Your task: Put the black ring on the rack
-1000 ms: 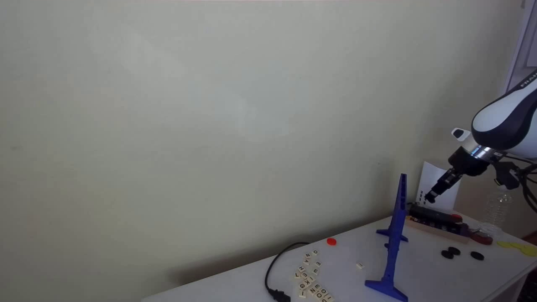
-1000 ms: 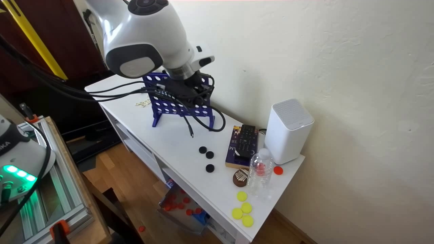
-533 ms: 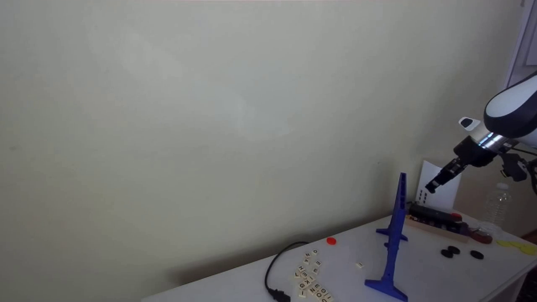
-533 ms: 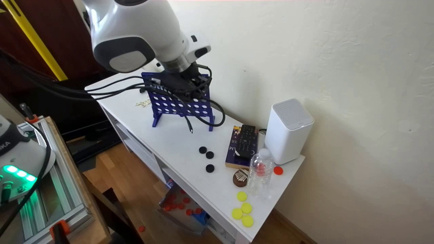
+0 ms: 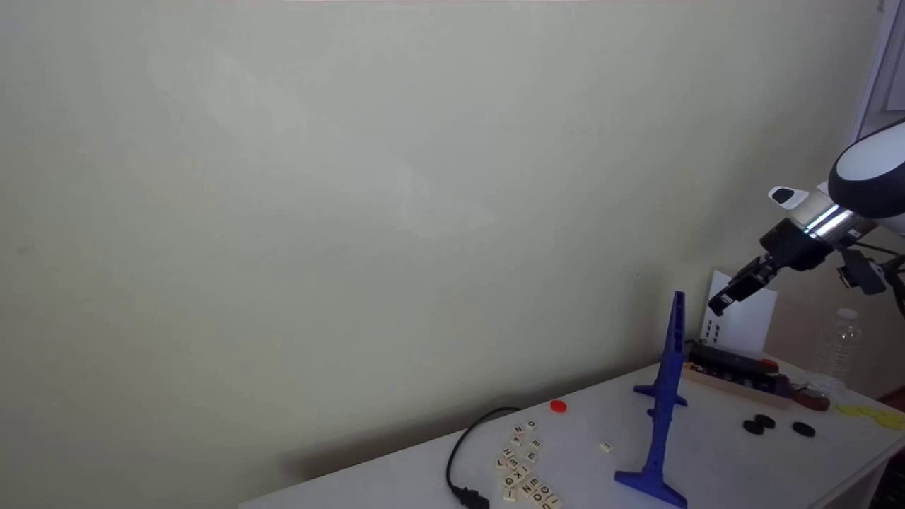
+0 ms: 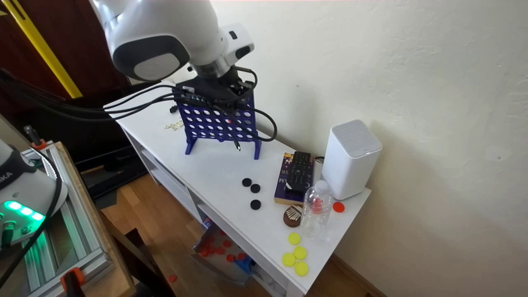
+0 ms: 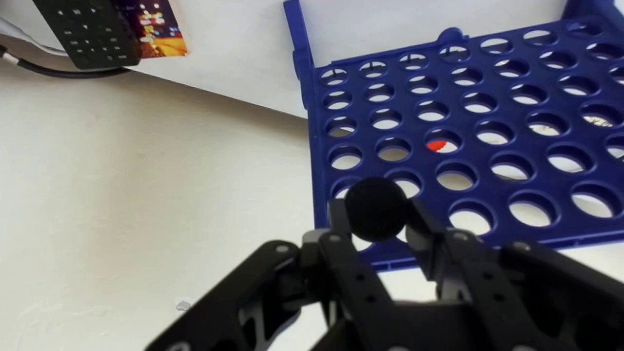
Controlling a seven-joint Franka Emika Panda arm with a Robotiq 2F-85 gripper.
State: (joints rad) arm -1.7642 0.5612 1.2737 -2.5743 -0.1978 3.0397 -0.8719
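The blue rack is an upright grid with rows of round holes on flat feet. It shows edge-on in an exterior view [image 5: 663,406], more face-on in an exterior view [image 6: 189,133], and large in the wrist view [image 7: 458,122]. My gripper [image 7: 378,219] is shut on a black ring [image 7: 375,207], held between the fingertips. In the wrist view the ring overlaps the rack's top part, at the wall-side end. In an exterior view the gripper tip [image 5: 717,306] is apart from the rack, near its top height. The arm and cables partly hide the rack.
Three black pieces [image 6: 255,204] lie on the white table. Near them are a book with a remote [image 6: 299,173], a white box [image 6: 350,161], a clear bottle [image 6: 317,210] and yellow discs [image 6: 300,252]. Letter tiles [image 5: 520,470] lie beyond the rack. Cables hang from the wrist.
My gripper has risen. In the last half second its tip has also shifted slightly toward the rack. The rack and the table objects have not moved.
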